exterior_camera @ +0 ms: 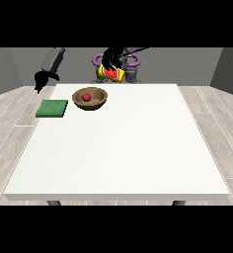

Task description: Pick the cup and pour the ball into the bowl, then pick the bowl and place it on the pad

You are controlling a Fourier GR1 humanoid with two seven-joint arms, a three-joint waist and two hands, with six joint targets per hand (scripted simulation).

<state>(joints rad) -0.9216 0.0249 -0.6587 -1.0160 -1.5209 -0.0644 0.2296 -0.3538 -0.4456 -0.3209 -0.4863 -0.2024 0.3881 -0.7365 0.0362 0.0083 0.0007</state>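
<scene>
Red ball (pixel 86 97) sits in the wooden bowl (pixel 99 100) — we see one hand (pixel 110 60) grasping the tilted cup (pixel 111 73); the other hand's (pixel 41 79) fingers we cannot tell.

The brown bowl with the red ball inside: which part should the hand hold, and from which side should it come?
Probably the rim of the bowl, on the side nearest the green pad. The bowl stands upright and open, so a thumb and fingers can pinch its wall from above, clear of the red ball. The hand at the view's left hangs nearest.
</scene>
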